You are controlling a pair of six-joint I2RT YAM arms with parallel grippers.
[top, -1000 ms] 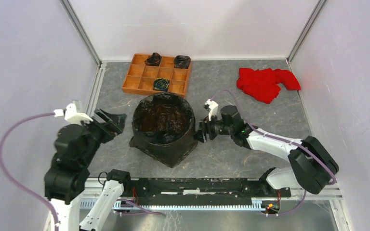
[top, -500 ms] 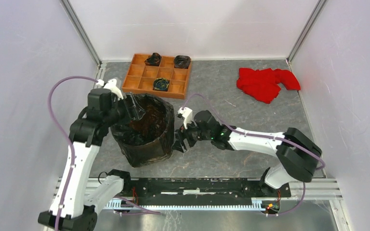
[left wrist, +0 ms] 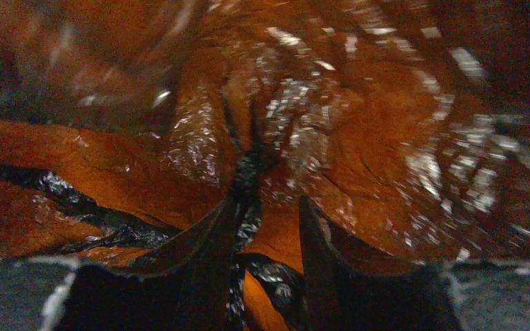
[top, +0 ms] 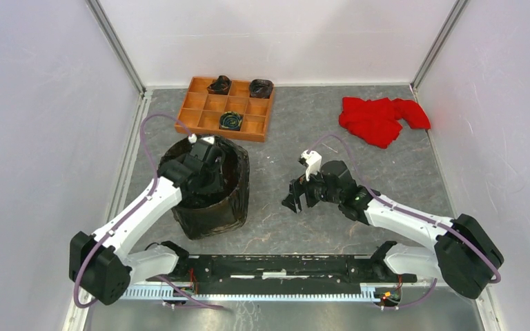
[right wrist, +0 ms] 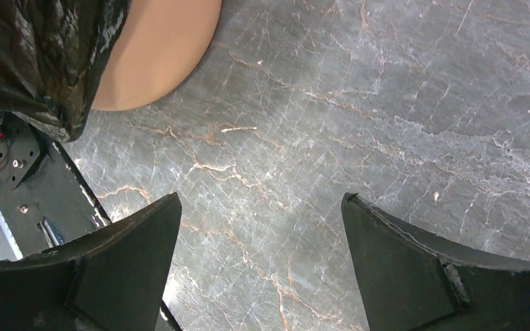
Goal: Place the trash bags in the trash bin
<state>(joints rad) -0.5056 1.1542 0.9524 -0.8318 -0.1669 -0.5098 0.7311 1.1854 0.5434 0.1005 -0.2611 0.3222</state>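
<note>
Now lining the trash bin (right wrist: pixel 159 55), left of table centre: trash bag (top: pixel 214 210), black film draped over the rim and down the outer wall.
Kept in the same spot as half a second ago, though left of the place occupied a second ago. Pushed deep into the mouth: left gripper (left wrist: pixel 268 203), brought in from the far-left rim; narrow, still partly open over a pleat of the bag, creases fanning out from the fingertips (left wrist: pixel 207 262), orange showing through the film. Drawn back rightward off the bin's side: right gripper (right wrist: pixel 259 207), spread wide over bare table (top: pixel 359 158), holding nothing, apart from the bin. Unmoved at the rear: wooden tray (top: pixel 193 103) with small black bundles (top: pixel 219 85); red cloth (top: pixel 379 118) far right.
</note>
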